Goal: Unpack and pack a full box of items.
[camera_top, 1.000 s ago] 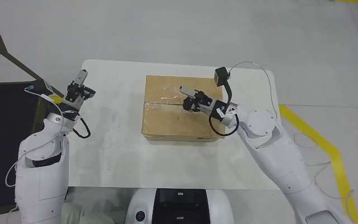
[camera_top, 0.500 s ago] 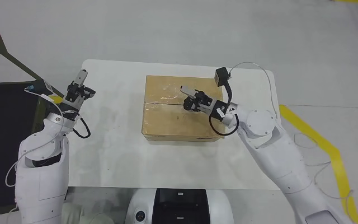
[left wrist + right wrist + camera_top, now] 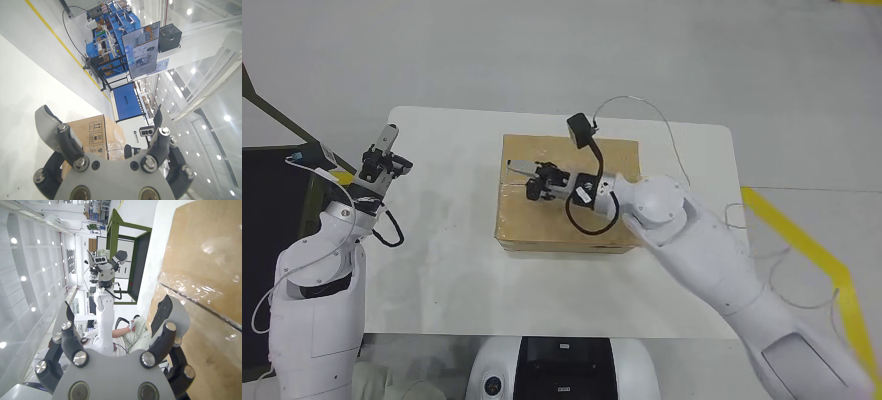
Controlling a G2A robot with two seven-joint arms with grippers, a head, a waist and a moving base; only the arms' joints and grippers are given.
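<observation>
Top view: I am holding my right hand (image 3: 530, 174) over the left part of the closed cardboard box (image 3: 552, 218), which is sitting mid-surface (image 3: 442, 270). My left hand (image 3: 384, 160) is hovering well apart.
Left wrist view: fingers spread, the box lying beyond them.
Right wrist view: fingers spread, one over the box's glossy taped seam (image 3: 198, 306).

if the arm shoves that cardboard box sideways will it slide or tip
Probably slide: the cardboard box looks wider than tall and sits flat on the smooth white table, so tipping seems unlikely. Its flaps are shut under glossy clear tape, so the top should stay fairly stiff, though that tape may be slick to grip.
</observation>
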